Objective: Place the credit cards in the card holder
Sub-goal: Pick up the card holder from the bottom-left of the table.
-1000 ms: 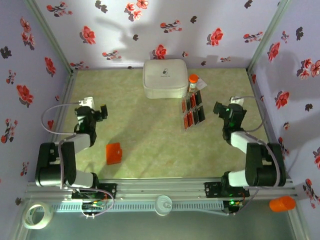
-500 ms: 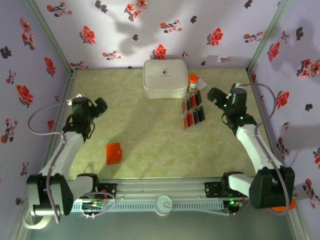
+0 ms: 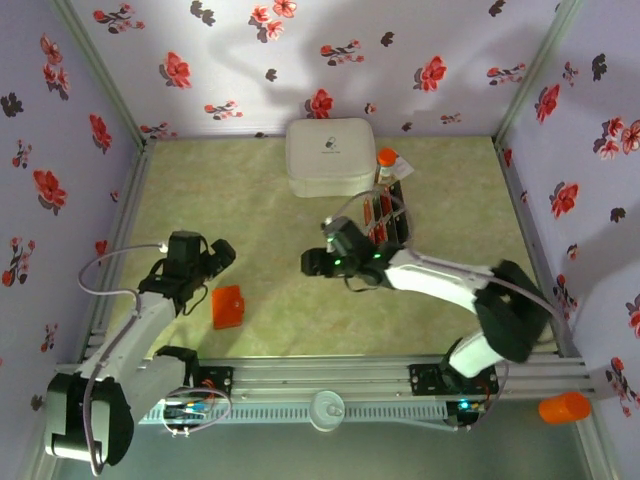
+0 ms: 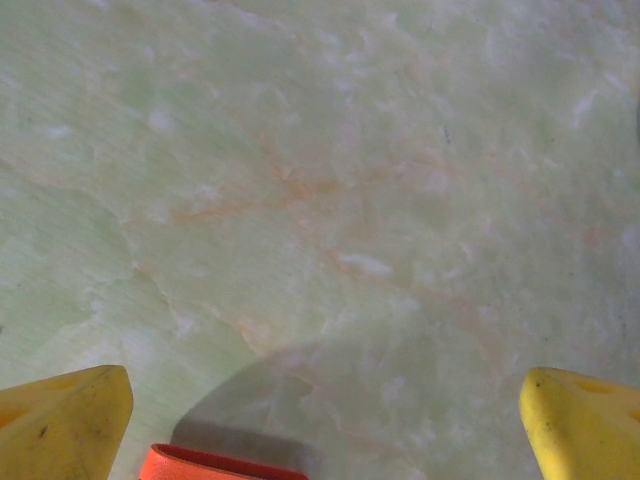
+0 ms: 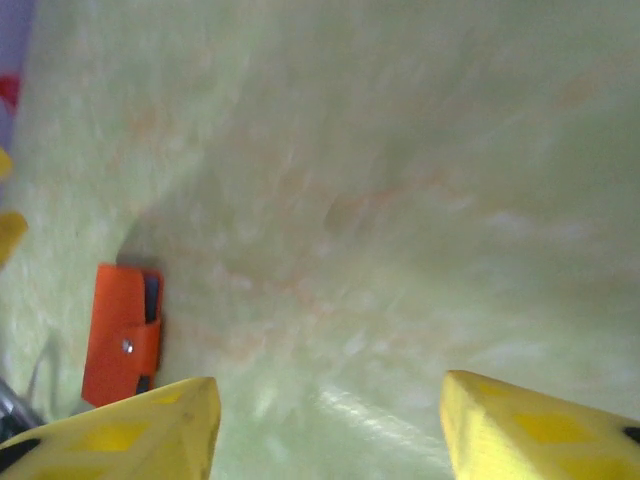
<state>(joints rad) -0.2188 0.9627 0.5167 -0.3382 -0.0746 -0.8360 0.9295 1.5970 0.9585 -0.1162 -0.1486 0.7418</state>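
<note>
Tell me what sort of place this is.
Probably a robot test booth, not a home: floral-print walls box in a small marbled green table, and a left arm and right arm are bolted to a metal rail at its near edge.

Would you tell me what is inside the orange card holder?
The card holder lies folded shut, tab snapped over, so its inside is covered; a dark sliver shows at one edge. The credit cards lie apart, by the white case.
</note>
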